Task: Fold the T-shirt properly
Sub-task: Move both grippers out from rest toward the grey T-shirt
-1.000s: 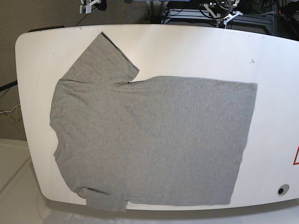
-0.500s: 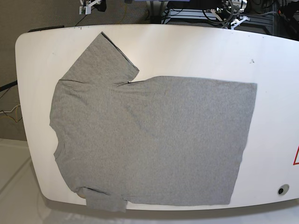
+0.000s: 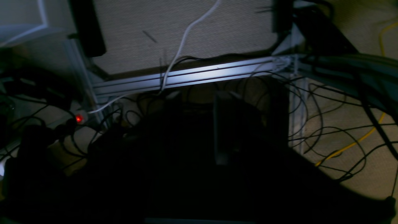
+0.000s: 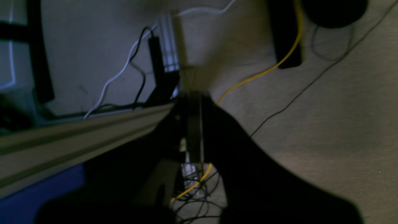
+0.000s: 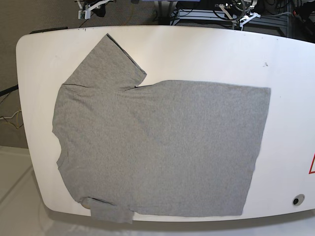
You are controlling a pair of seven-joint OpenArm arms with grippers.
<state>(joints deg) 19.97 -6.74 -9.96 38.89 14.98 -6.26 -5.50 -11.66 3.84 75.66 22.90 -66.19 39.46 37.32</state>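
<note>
From my station I see the white, round-cornered tabletop (image 5: 197, 49), with a small dark mark (image 5: 265, 64) near its far edge, a round dark grommet hole (image 5: 298, 200) at one near corner and a red triangle sticker (image 5: 312, 164) cut off by the frame. Below, the wrist cameras show beige carpet (image 4: 326, 124), a silver aluminium frame rail (image 3: 199, 74), tangled black cables (image 3: 326, 130), a yellow cable (image 4: 264, 72), a white cable (image 3: 186, 34) and a small red indicator light (image 3: 79, 118) (device unclear).

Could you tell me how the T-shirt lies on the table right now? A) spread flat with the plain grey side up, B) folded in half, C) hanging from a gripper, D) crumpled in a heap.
A: the T-shirt lies spread flat over the white table, plain grey side up, with no fold made yet.
</note>
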